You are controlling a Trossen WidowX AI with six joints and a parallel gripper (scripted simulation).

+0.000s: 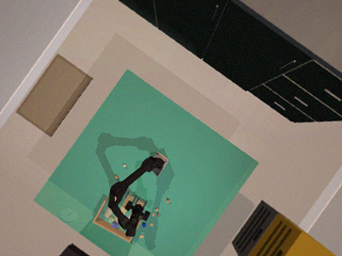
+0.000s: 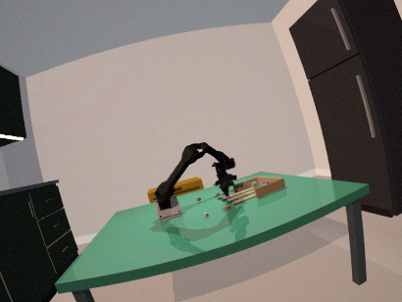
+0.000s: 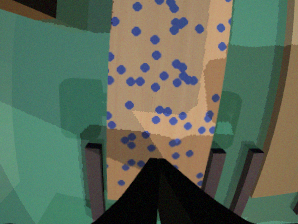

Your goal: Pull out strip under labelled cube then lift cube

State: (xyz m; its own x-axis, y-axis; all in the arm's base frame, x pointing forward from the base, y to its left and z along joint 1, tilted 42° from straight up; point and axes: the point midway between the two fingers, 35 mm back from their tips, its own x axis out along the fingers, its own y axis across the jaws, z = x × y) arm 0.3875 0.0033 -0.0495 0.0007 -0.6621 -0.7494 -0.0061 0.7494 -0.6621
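Note:
My gripper (image 3: 156,165) (image 2: 226,193) is shut and empty, low over the near end of a wooden strip with blue dots (image 3: 140,95). In the wrist view its tips overlap the strip's end; whether they touch it I cannot tell. A plain wooden strip (image 3: 280,155) lies to the right. The strips run into an open wooden box (image 2: 271,187) (image 1: 111,231). A small pale greenish cube (image 2: 254,184) (image 1: 111,220) shows at the box. I cannot read a label on it or tell which strip bears it; the arm hides part of the box from above.
Dark upright posts (image 3: 95,180) (image 3: 215,172) (image 3: 247,175) flank the strips' near ends. Small loose blocks (image 1: 168,201) (image 2: 226,208) and a blue ball (image 1: 144,225) lie on the green table (image 1: 195,174) (image 2: 147,245) around the box and strips.

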